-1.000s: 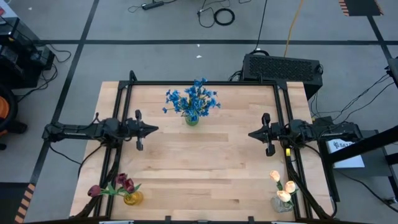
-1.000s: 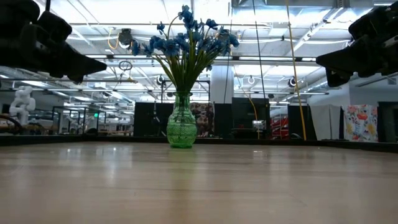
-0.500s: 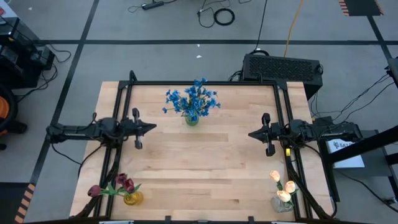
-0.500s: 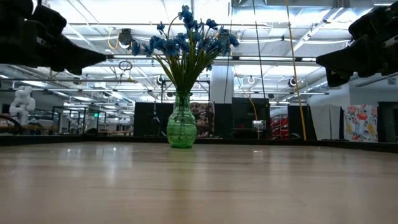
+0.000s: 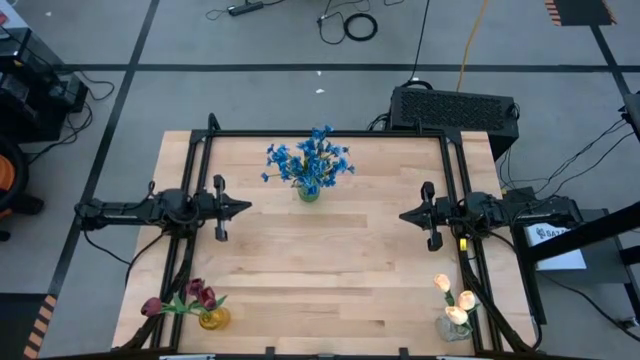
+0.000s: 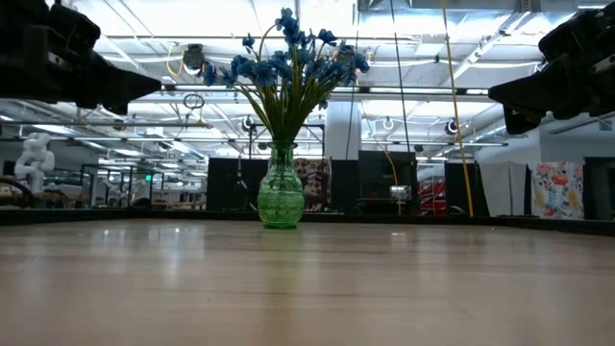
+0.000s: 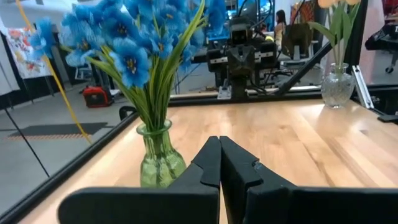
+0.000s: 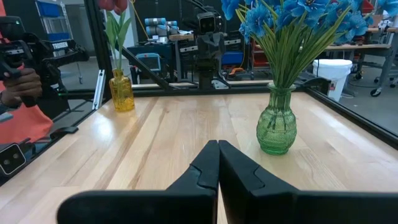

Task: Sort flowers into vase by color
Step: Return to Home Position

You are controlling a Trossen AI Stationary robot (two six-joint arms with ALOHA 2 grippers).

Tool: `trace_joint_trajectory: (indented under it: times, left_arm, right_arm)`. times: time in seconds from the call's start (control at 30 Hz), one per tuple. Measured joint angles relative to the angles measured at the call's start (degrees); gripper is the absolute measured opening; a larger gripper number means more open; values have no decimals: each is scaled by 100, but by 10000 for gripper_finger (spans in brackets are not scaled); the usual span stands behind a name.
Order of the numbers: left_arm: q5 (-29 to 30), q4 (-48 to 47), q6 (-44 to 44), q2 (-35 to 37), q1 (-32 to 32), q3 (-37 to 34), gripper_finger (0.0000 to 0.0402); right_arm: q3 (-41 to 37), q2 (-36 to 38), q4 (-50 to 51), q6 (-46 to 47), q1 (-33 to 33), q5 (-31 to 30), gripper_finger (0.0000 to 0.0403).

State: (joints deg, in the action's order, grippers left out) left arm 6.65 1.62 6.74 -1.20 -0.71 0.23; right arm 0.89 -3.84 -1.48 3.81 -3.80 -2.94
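Note:
Blue flowers (image 5: 310, 160) stand with their stems in a green glass vase (image 6: 281, 189) at the table's far middle. Dark red tulips (image 5: 195, 295) stand in a yellow vase (image 5: 213, 319) at the near left corner. Cream-yellow tulips (image 5: 455, 298) stand in a clear vase (image 5: 452, 327) at the near right corner. My left gripper (image 5: 246, 208) is shut and holds nothing, level above the table's left side. My right gripper (image 5: 403, 214) is shut and holds nothing, level above the right side. Both point toward the table's middle.
A black metal frame (image 5: 325, 133) runs around the table's edges. The wooden tabletop (image 5: 330, 260) between the two grippers is bare. A person's hand and orange sleeve (image 8: 22, 106) show beyond the table's left side in the right wrist view.
My left gripper has drawn back slightly toward the table's left edge and risen a little in the low view. It stays shut. The flowers and vases have kept still.

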Motion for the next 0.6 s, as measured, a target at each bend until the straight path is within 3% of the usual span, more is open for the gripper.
trace_joint_trajectory:
  times: [0.6]
  left_arm:
    - [105, 6, -23, 116, 0, 0, 0]
  right_arm:
    - [0, 0, -1, 0, 0, 1, 0]
